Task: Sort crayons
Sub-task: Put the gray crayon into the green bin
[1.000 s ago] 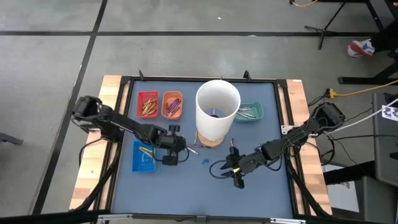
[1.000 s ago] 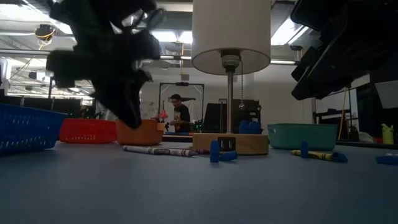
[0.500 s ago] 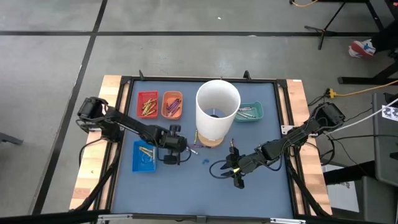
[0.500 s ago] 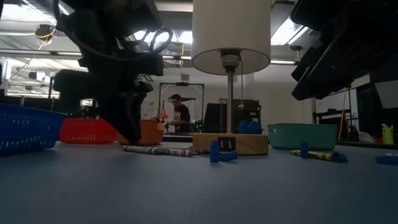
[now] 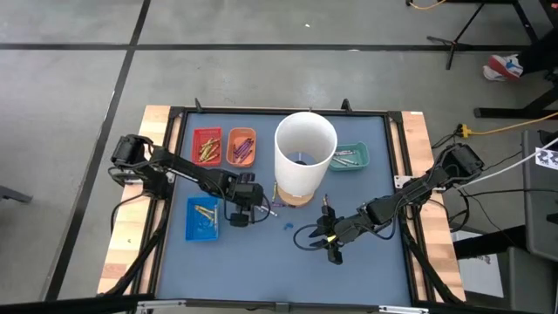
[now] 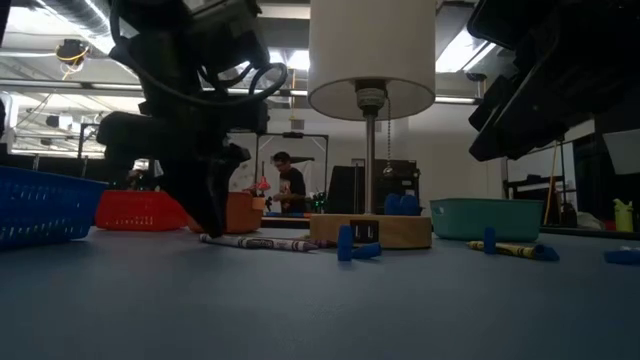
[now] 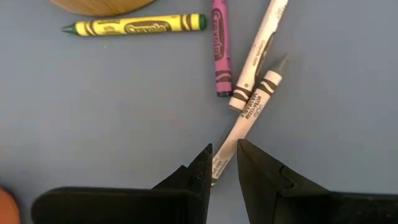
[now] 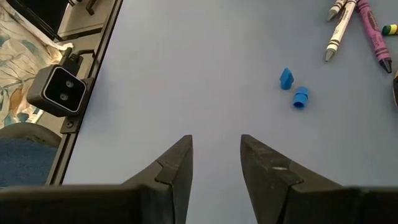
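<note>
The left pincer, its tips slightly apart, straddles the near end of a white crayon lying on the surface; the crayon's long axis runs diagonally toward the frame's upper right. The right pincer, tips apart, waits well off.
</note>
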Controlling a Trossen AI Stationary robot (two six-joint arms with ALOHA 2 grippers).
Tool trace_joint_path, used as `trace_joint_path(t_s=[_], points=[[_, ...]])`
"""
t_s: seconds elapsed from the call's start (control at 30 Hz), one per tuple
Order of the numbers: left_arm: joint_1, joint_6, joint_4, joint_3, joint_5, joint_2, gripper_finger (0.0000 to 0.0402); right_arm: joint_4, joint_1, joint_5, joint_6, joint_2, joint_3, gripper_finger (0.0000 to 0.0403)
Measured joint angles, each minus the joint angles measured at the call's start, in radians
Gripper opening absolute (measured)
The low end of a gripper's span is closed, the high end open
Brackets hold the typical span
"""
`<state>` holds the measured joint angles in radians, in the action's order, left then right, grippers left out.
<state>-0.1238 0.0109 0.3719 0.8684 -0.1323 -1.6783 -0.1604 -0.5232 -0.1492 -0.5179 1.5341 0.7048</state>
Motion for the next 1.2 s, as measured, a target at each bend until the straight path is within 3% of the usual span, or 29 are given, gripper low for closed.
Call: trace_joint_path(t_s=[0.63, 0.97, 1.2], points=[[0.014, 0.044, 0.0, 0.004, 0.072, -0.057, 0.0058, 0.0, 0.0, 0.0, 0.0, 0.0, 0.0, 0.0131], [0.014, 0.043, 0.001, 0.003, 0.071, -0.058, 0.0014, -0.002, 0.0, 0.0, 0.0, 0.0, 0.0, 0.0131], [-0.001, 0.036, 0.0, 0.002, 0.062, -0.059, 0.0008, -0.005, 0.0, 0.0, 0.0, 0.0, 0.0, 0.0131]])
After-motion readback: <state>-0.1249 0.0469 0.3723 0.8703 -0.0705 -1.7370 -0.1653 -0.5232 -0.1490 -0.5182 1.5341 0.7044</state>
